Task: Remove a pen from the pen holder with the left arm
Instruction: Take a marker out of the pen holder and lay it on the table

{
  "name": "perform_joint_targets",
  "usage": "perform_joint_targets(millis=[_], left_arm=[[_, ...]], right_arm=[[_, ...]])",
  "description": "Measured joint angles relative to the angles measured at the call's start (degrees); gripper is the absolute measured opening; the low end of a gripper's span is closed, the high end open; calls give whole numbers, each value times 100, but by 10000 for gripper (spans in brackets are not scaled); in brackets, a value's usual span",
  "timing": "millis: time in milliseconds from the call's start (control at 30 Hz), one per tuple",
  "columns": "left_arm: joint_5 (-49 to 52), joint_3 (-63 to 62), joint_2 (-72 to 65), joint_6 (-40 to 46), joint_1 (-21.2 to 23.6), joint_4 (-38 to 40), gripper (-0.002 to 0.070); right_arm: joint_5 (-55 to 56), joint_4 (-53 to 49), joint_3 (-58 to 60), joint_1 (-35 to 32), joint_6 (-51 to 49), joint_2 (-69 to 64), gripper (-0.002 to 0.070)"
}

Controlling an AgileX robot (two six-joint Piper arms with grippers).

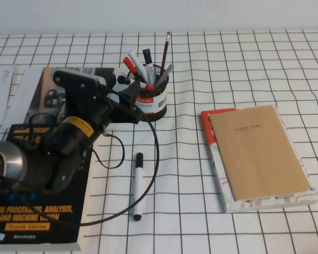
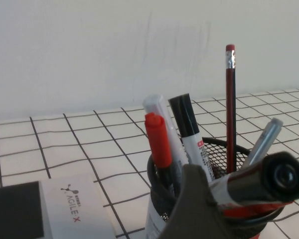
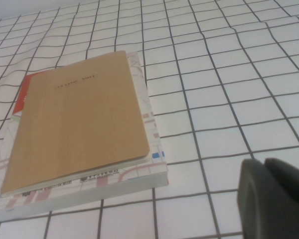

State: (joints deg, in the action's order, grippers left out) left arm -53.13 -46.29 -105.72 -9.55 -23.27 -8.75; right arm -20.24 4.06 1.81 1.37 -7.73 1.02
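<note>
I have the left gripper at the near-left rim of the pen holder, grip I cannot tell; pens there stand ends up; one pen lies flat nearer me, cap toward the holder; the right gripper hovers near the notebook, grip unreadable.

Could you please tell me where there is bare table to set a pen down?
Free: the cloth between the marker and the notebooks, and the strip behind the notebooks, right of the holder. Crowded: the left, where the left end effector meets the holder beside the textbook. The right end effector hovers near the notebooks.
</note>
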Motion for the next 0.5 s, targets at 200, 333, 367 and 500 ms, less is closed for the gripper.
perform_joint_targets(millis=[200, 333, 367, 500], left_arm=[[-188, -131, -275, -222, 0, 11, 421], [-343, -144, -315, -245, 0, 42, 411], [-376, -152, -315, -245, 0, 75, 405], [-429, -152, -325, -245, 0, 250, 366]], right_arm=[[0, 0, 0, 0, 0, 0, -16], [0, 0, 0, 0, 0, 0, -16], [0, 0, 0, 0, 0, 0, -17], [0, 0, 0, 0, 0, 0, -16]])
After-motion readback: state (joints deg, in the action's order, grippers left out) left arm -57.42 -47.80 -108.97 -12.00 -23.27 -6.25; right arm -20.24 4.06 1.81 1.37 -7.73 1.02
